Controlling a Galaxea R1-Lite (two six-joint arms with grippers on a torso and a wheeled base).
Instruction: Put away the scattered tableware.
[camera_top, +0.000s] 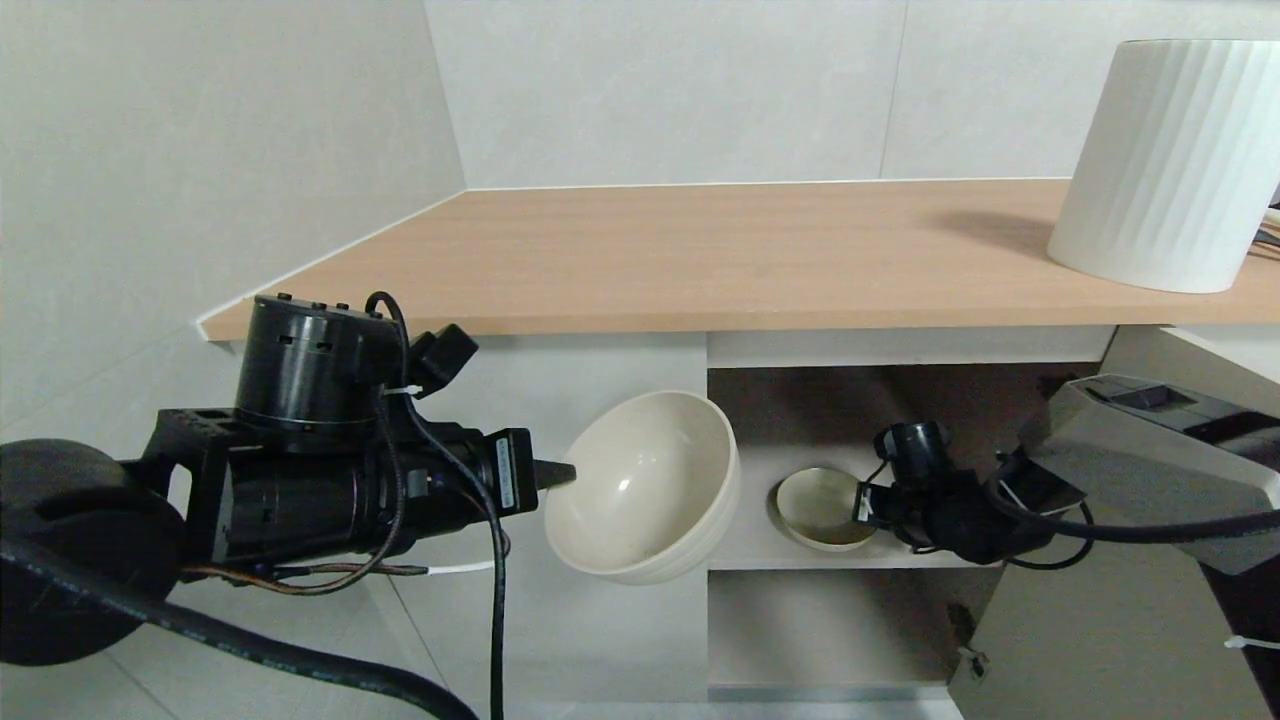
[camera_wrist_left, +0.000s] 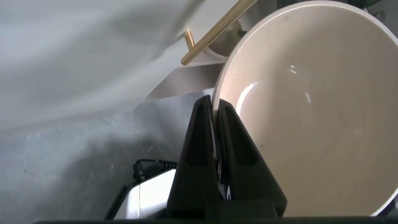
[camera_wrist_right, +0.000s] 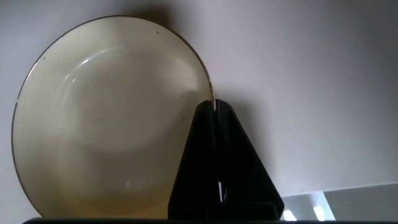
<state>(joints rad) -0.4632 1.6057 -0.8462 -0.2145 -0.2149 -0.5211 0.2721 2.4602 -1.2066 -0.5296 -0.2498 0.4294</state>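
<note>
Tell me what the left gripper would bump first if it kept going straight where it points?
The left gripper clamps a large cream bowl by the rim. Straight on, that bowl would probably meet the small beige dish held by the right gripper in the white cabinet, unless it passes in front; depth is unclear.

You're looking at a cream bowl with a smooth, glazed sheen and bright highlights glinting inside it. The small plate looks like similar glossy ceramic, though shadow makes that hard to judge. The countertop shows matt wood grain, and the ribbed white container has a dull, matt finish.
</note>
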